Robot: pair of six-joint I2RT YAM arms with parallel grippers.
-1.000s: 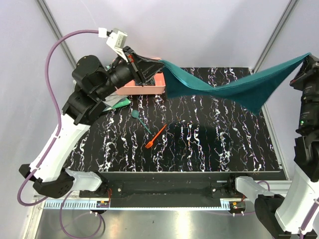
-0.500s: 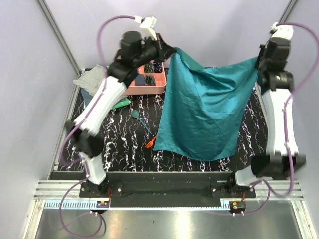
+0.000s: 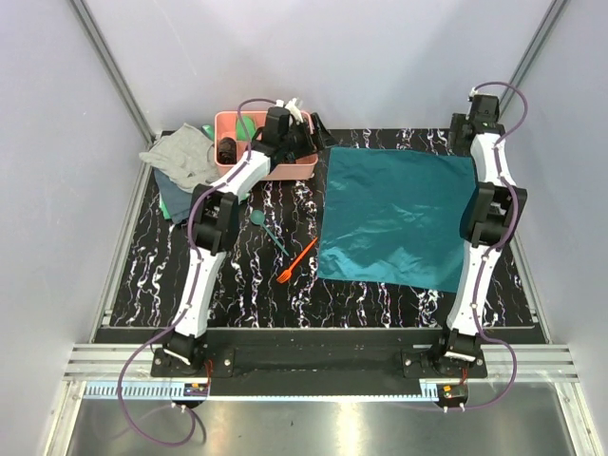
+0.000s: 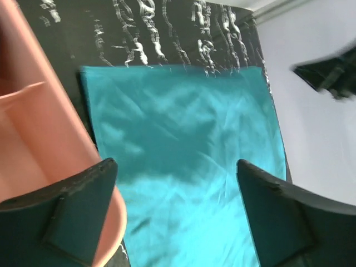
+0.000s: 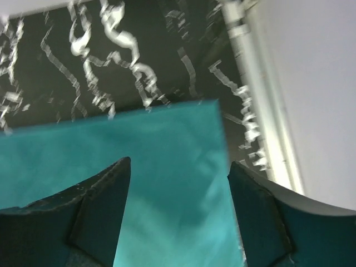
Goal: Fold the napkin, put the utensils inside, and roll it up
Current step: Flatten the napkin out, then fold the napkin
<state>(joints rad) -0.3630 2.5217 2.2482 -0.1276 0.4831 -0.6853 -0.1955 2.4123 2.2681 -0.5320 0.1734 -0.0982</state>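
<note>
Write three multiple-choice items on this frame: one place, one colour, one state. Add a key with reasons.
1. Where is the napkin?
A. spread flat on the table, right of the fork in the top view
B. bunched in a heap on the fork
C. hanging in the air

2. What colour is the fork?
A. teal
B. grey
C. orange

3. How are the left gripper and right gripper?
A. both shut on cloth
B. both open, holding nothing
C. one shut, one open

Key: 1 A, the top view shows it lying flat beside the fork; 2 C, it is bright orange against the black table; 3 B, each wrist view shows jaws apart with the napkin lying below.
</note>
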